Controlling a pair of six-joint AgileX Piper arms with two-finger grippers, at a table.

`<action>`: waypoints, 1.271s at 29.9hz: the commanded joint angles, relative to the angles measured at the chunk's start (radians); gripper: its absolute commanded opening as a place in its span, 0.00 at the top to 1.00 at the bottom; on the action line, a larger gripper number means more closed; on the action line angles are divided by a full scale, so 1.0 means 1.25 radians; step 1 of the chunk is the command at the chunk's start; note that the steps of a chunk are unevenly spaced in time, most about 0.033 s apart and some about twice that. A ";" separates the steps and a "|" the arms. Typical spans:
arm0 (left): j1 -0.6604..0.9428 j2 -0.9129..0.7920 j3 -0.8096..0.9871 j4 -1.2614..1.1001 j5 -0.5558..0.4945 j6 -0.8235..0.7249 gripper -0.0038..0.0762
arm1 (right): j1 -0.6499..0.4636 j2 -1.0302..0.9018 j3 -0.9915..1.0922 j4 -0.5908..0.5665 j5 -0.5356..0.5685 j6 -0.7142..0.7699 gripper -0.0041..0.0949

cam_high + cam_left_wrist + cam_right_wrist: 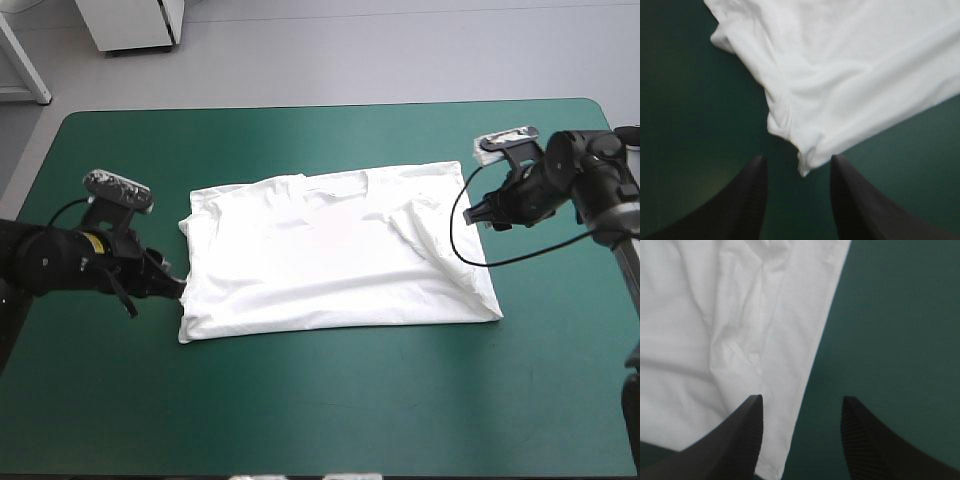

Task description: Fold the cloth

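High: shirt lay spread flat mid-tabletop. Sleeves looked turned in and the body folds were not yet made, so early stage, I'd say. Left wrist: left pincer stood wide, a shirt corner well below its fingers, ungripped. Right wrist: right pincer was wide too, well above the shirt's side edge.

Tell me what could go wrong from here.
1. A thin corner of the T-shirt lies well below the open left gripper; a shallow pinch may slip on lifting.
2. By the open right gripper the T-shirt is creased and folded over; it may catch one layer only, so the fold skews.
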 commanded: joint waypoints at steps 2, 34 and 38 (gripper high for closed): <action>-0.016 -0.080 0.100 0.049 0.027 -0.036 0.54 | -0.012 -0.149 0.107 -0.041 -0.041 0.015 0.48; -0.015 0.284 0.283 -0.003 -0.297 -0.074 0.29 | -0.010 -0.284 0.344 -0.059 -0.093 0.071 0.49; -0.015 0.306 0.299 -0.014 -0.309 -0.074 0.29 | -0.010 -0.239 0.344 -0.059 -0.104 0.071 0.48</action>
